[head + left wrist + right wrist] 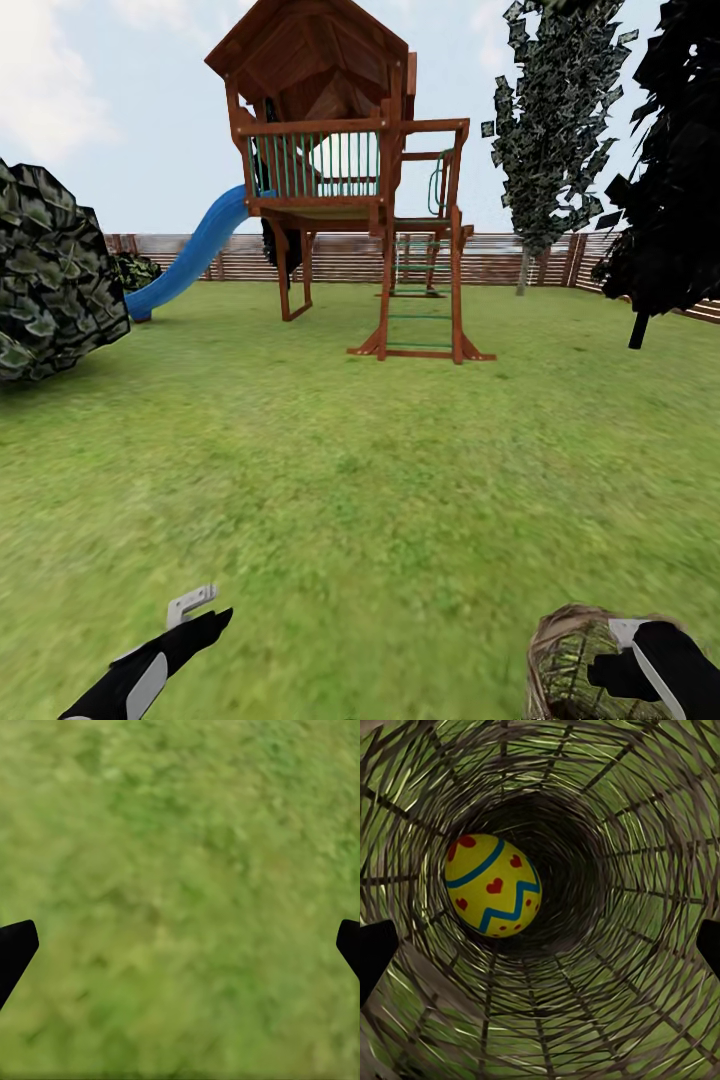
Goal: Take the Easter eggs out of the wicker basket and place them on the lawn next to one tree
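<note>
Two black robot arms reach into the bottom of the head view. Left claw [200, 612] hovers over bare lawn [360, 470]; right claw [640, 660] sits at the mouth of the wicker basket [560, 665], which stands on the grass at the lower right. Farther off stand a wooden play tower [340, 150] with a blue slide [190, 255], a slatted fence [500, 258], a dark leafy bush [50, 270], a narrow dark tree [550, 110] and a nearly black tree [670, 170].

Left wrist view: blurred grass, with the two black fingertips [15, 949] set wide apart, so this claw is open and empty.

Right wrist view: looking down the woven basket, one Easter egg [493, 885] lies against the wall near the bottom. Fingertips [373, 952] are spread wide, holding nothing.

Likely risks: the fingers could snag the weave or tip the basket, and the smooth egg could roll aside. Two trees are in sight ahead on the right, so carrying will need no turn to find one.
</note>
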